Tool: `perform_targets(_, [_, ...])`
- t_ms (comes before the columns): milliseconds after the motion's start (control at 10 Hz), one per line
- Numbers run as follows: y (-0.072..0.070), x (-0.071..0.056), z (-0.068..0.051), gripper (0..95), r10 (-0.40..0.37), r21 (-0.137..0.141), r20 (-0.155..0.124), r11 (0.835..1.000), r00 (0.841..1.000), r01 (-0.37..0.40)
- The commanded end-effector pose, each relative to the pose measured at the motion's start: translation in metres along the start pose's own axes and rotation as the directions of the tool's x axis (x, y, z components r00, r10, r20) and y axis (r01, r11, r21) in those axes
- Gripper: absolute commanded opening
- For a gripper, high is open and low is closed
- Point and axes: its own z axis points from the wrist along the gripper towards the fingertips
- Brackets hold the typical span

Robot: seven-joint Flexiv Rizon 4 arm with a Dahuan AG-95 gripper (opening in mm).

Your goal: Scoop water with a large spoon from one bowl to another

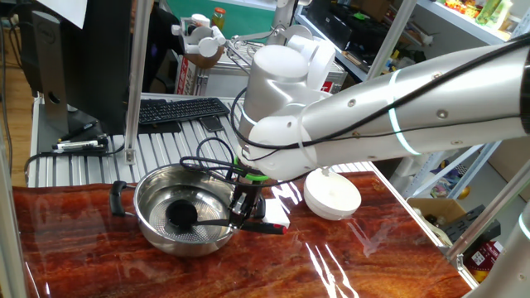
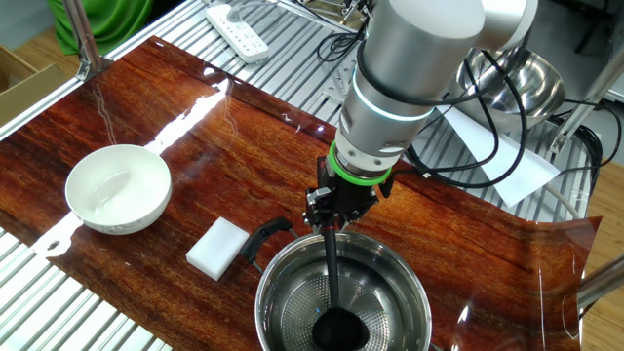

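Jaws clamp ladle (image 2: 333, 283) handle, cup in steel bowl (image 2: 283, 278)

both views are brightly and evenly lit from overhead, with no dim corners. the glossy wooden table top (image 1: 348, 257) throws back white streaks of glare: in one fixed view these lie to the right of and below the gripper (image 1: 246, 207), in the other fixed view they run well to the left of and above the gripper (image 2: 336, 210). the steel bowl (image 1: 157, 194) just beside the pincer shows bright highlights on its rim and wall, and its dotted bottom stays readable. shadows are soft and short, close under things. the silver-grey arm (image 1: 397, 112) is well exposed. focus is sharp near the pincer; far shelves look slightly soft
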Motion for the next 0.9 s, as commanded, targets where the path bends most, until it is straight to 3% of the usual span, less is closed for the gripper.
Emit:
perform_targets(100, [-0.0003, -0.0011, 0.0001, 38.0, -0.002, -0.001, -0.002, 1.000, 1.000, 0.002])
perform_targets(900, [-0.0034, -0.0023, 0.0071, 38.0, -0.034, -0.001, -0.005, 0.999, 0.999, 0.034])
